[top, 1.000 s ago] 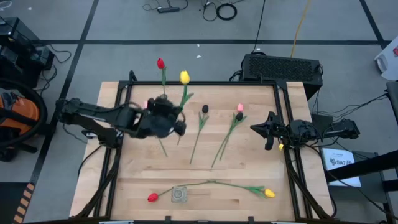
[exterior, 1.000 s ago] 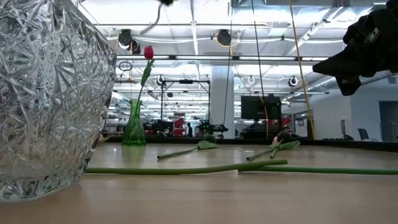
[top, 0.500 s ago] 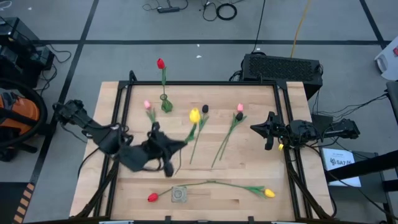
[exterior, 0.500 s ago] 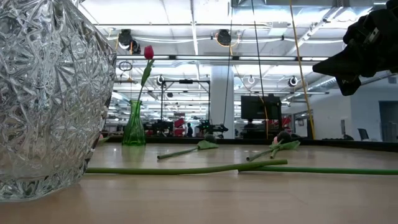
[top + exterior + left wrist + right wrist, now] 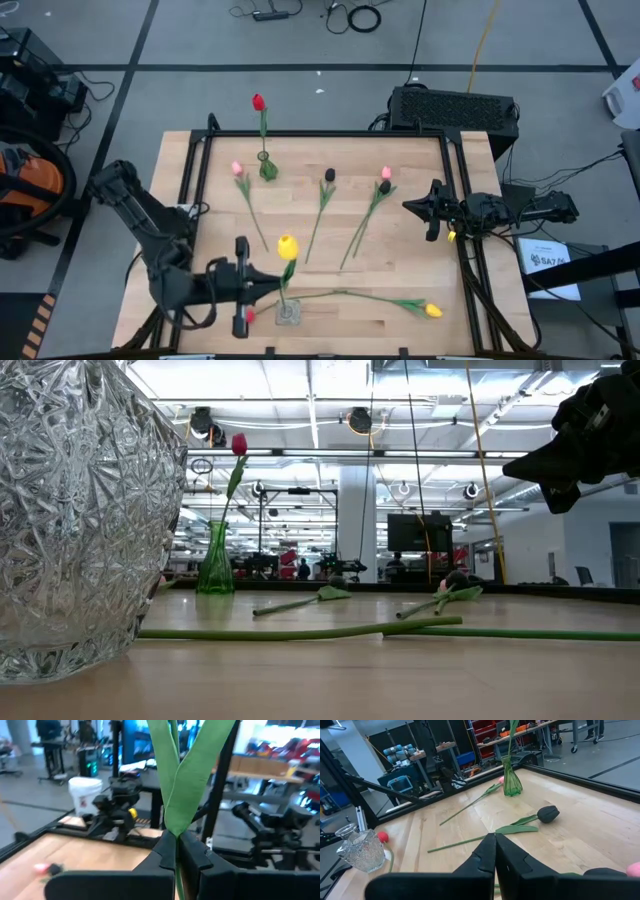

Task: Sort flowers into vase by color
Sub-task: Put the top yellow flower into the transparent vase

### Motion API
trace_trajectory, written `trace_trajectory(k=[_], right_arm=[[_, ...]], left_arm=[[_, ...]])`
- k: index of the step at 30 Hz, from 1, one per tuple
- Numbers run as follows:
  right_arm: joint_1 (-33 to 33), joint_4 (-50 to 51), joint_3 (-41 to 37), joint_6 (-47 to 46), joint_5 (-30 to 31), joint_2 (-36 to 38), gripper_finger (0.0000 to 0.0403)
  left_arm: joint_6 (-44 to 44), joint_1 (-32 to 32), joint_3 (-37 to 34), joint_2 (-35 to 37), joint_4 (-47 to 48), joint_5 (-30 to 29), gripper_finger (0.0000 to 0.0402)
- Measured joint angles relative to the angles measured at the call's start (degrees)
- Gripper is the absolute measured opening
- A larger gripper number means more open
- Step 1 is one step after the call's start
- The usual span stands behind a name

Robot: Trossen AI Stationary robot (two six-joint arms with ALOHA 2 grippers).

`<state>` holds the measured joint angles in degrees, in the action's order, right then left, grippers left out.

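Two black jointed arms [image 5: 150,225]

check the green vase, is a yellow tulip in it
No, the green vase holds only a red tulip.

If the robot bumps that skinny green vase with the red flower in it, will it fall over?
Probably, yes. The green vase looks tall and narrow at the neck with a broad base, but a nudge could still tip it. The red tulip rises well above the rim, adding some top weight. It looks like glass, so it may break.
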<state>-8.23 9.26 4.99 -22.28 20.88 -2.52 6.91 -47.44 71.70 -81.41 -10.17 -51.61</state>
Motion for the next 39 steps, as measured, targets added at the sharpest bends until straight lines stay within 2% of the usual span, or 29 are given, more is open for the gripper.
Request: trace_trajectory(k=[6, 16, 32, 39], right_arm=[[0.0, 0.0, 0.0, 0.0, 0.0, 0.0, 0.0000], [0.0, 0.0, 0.0, 0.0, 0.0, 0.0, 0.0000], [0.0, 0.0, 0.0, 0.0, 0.0, 0.0, 0.0000], [0.0, 0.0, 0.0, 0.0, 0.0, 0.0, 0.0000]], left_arm=[[-6.2, -1.6, -10.3, 0.0, -18.7, 0.5, 0.0004], [-6.0, -0.9, -20.8, 0.0, -29.6, 0.7, 0.0004], [-5.8, -1.0, -27.5, 0.0, -29.8, 3.1, 0.0016], [-2.7, -1.0, -30.5, 0.0, -29.8, 5.4, 0.0018]])
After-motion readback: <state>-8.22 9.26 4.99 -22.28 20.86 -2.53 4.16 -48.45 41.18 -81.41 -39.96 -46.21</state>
